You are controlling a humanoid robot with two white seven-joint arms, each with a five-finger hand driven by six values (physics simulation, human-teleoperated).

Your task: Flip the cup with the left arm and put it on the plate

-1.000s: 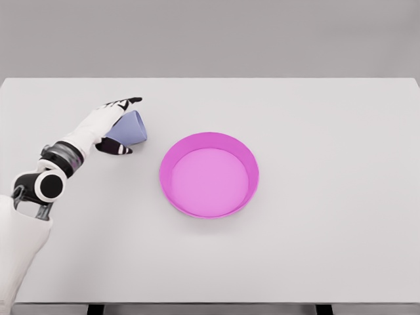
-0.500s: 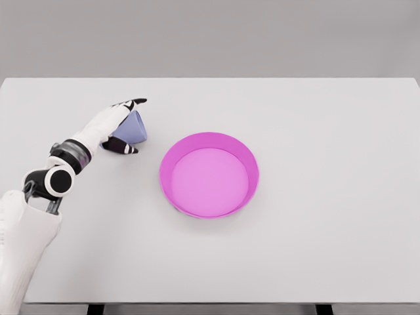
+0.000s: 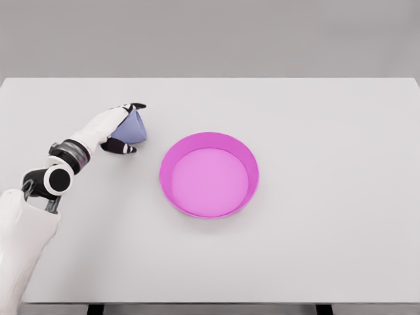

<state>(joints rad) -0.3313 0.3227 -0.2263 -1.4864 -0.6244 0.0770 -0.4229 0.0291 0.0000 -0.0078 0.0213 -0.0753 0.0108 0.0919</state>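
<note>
Only one view is given, taken from the robot's head. The tabletop (image 3: 328, 131) is looked down on at a steep angle from its near long side, facing the far edge. The whole width is taken in at middling range, with grey backdrop above in the upper frame and the near edge seen along the bottom.

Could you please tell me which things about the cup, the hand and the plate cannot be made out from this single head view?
- Cup: its left part is covered by the left hand, so its opening and whether it lies or stands stay unclear.
- Left hand: contact on the cup's far side is hidden by the hand itself; the grip cannot be confirmed.
- Plate: its far wall hides where that side meets the table.
- Right arm: outside the picture.
</note>
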